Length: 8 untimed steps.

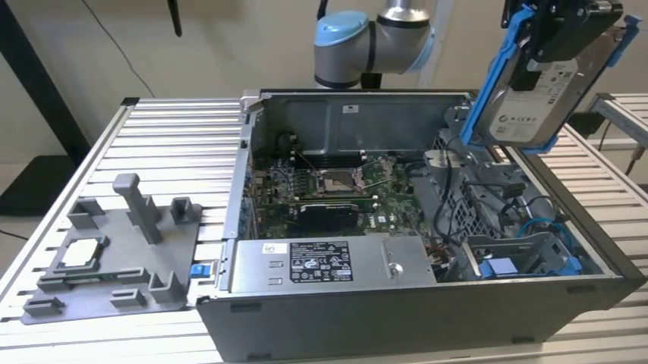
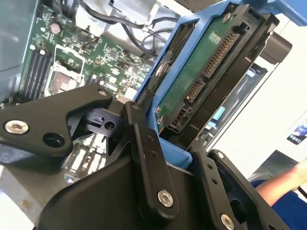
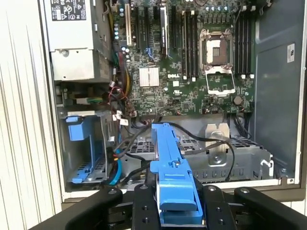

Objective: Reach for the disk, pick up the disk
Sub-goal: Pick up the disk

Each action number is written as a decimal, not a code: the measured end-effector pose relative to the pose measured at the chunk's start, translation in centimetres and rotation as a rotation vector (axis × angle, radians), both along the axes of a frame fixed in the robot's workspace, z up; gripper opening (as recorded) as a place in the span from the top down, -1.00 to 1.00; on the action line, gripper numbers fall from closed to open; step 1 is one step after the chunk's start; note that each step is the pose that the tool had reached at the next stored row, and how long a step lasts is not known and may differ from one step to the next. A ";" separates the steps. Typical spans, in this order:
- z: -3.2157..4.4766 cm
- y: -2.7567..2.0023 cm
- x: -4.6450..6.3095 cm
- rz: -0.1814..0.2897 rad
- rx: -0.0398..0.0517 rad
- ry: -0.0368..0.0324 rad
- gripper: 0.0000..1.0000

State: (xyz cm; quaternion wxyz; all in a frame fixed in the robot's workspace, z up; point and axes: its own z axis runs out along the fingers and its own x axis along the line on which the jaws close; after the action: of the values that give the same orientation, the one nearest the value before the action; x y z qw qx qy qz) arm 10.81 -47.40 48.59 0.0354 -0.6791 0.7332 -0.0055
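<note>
hand gripping disk, held above open PC case

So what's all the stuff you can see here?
Disk: one, silver with blue rails, held up in the air above the open case, at the exterior view's right.
Computer case: one, grey, open, on the table.
Motherboard: one, green, inside the case.
Power supply: one, silver, in the case's near side.
Blue bracket: one, inside the case.
Grey tray: one, on the table at the exterior view's left.
Chip: one, silver, on the tray.
Table: one, slatted metal.
Person's arm: one, seen in the second wrist view.
Robot arm: one, grey and blue.
Gripper: one, black, shut on the disk.
</note>
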 end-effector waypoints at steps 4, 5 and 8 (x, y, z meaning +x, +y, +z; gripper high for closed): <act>0.00 -1.32 0.0 0.000 0.0039 0.0000 1.00; 0.00 -1.76 0.0 0.000 0.0053 0.0000 1.00; 0.00 -3.03 0.0 0.000 0.0091 0.0000 1.00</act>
State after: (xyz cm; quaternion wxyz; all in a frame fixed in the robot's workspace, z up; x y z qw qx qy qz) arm 10.83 -50.43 48.59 0.0385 -0.6789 0.7332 -0.0022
